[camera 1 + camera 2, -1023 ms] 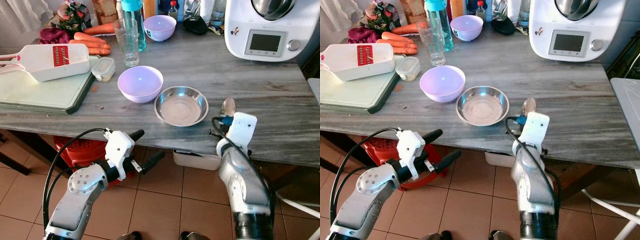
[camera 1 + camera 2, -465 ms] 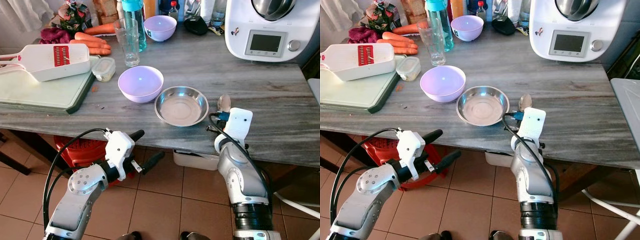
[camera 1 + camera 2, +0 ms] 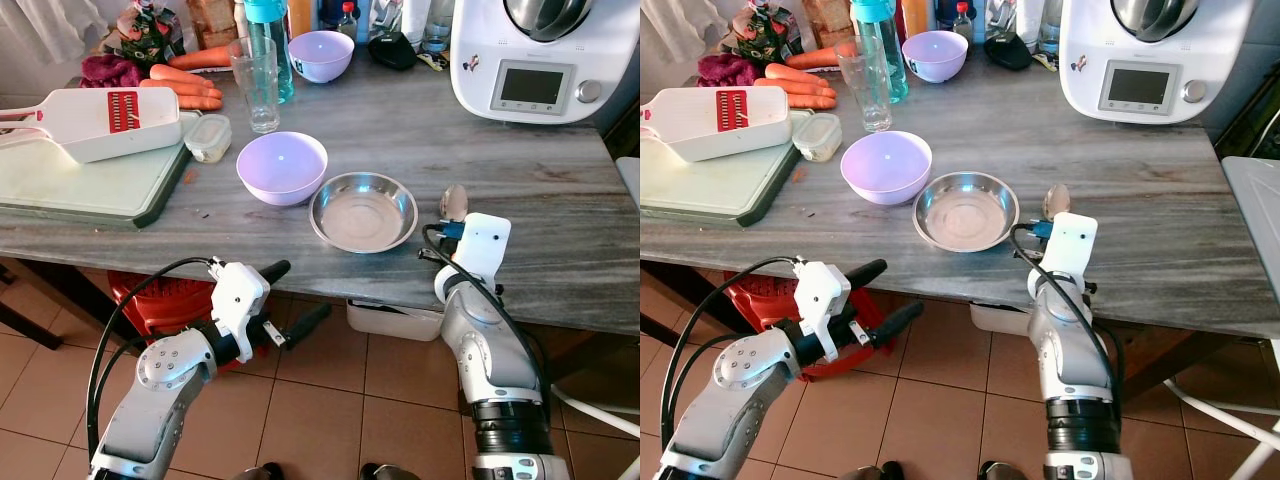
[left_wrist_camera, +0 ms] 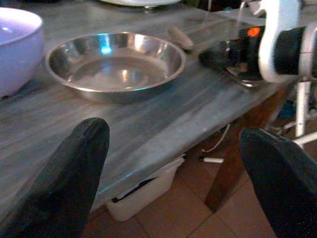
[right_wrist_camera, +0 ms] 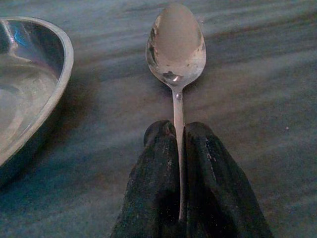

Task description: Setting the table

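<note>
**Spoon pinched at the handle, just right of the steel bowl**

My right fingers (image 5: 168, 163) were closed on the thin handle of the spoon (image 5: 176, 42), one on each side of it, with the spoon's bowl pointing away from me toward the far side of the table (image 3: 520, 170). From the wrist view I could not tell whether the spoon was resting on the wood or held just above it. It lay just to the right of the steel bowl (image 3: 362, 210), near but not touching its rim, close to the near edge of the table.

My left gripper (image 3: 290, 300) was just in front of the near table edge, fingers spread apart and holding nothing.

The risks, as I judged them: the handle was narrow and smooth, and I held it low, so the heavier end could swing or droop if I lifted or turned, and the spoon might twist out of line. If I let go while it was above the surface it could bounce toward the steel bowl and knock against it. Pulling my arm back carelessly could drag the spoon toward the near edge and off onto the tiled floor (image 3: 330, 410). The lilac bowl (image 3: 281, 166), left of the steel one, was clear of all this.
</note>
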Motion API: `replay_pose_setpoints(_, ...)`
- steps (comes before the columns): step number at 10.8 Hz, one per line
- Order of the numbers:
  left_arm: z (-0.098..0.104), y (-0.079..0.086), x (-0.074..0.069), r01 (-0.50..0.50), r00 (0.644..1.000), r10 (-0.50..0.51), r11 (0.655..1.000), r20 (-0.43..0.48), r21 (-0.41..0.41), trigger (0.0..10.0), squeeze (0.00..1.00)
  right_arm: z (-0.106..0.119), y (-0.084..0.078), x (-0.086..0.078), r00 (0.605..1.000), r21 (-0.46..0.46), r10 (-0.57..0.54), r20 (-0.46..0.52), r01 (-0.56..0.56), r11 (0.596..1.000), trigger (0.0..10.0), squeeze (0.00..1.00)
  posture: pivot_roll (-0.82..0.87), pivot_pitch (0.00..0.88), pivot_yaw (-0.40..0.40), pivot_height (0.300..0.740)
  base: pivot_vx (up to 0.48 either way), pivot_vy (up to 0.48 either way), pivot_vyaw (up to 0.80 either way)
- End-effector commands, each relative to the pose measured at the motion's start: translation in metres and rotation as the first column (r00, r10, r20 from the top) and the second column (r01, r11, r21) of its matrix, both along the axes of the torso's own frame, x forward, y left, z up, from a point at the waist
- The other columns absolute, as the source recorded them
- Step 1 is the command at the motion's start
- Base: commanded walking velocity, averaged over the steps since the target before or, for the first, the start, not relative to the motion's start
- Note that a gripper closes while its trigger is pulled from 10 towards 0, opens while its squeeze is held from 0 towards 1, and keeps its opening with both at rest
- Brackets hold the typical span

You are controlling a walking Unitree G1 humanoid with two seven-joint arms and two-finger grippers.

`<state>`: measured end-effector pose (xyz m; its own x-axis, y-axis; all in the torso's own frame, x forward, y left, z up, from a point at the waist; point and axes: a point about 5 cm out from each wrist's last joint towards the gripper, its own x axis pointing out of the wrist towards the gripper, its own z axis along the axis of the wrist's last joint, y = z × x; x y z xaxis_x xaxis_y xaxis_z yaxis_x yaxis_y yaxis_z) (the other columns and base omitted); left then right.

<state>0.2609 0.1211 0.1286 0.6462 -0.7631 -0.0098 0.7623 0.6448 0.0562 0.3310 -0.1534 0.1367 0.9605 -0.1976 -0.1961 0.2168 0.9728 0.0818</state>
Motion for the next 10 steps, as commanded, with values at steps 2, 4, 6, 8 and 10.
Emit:
replay_pose_setpoints(2, 0.0, -0.001, -0.004, 0.02, 1.0, -0.02, 1.0, -0.003, 0.003, 10.0, 0.0, -0.009, -0.002, 0.001, 0.999, 0.013, 0.005, -0.036, -0.005, 1.0, 10.0, 0.29, -0.01, 0.172, 0.043, 0.74, 0.0, 0.0, 0.0)
replay_pose_setpoints(4, 0.0, -0.002, -0.003, 0.018, 1.0, -0.018, 1.0, -0.004, 0.002, 10.0, 0.0, -0.011, -0.002, 0.001, 0.999, 0.014, 0.004, -0.037, -0.004, 1.0, 10.0, 1.0, -0.01, 0.171, 0.043, 0.74, 0.0, 0.0, 0.0)
replay_pose_setpoints(6, -0.001, -0.002, -0.003, 0.017, 1.0, -0.017, 1.0, -0.006, 0.004, 10.0, 0.0, -0.009, -0.004, 0.0, 1.0, 0.011, -0.003, -0.02, 0.003, 1.0, 10.0, 1.0, -0.01, 0.169, 0.043, 0.74, 0.0, 0.0, 0.0)
replay_pose_setpoints(8, -0.001, -0.002, -0.002, 0.014, 1.0, -0.014, 1.0, -0.004, 0.004, 10.0, 0.0, 0.0, -0.004, 0.001, 1.0, -0.003, 0.004, 0.031, -0.004, 1.0, 10.0, 1.0, -0.01, 0.163, 0.042, 0.74, 0.0, 0.0, 0.0)
replay_pose_setpoints(10, -0.001, -0.002, -0.001, 0.009, 1.0, -0.009, 1.0, 0.002, 0.002, 10.0, 0.0, 0.02, -0.004, 0.001, 0.992, -0.06, 0.007, 0.128, 0.001, 0.998, 10.0, 1.0, -0.01, 0.156, 0.04, 0.74, 0.0, 0.0, 0.0)
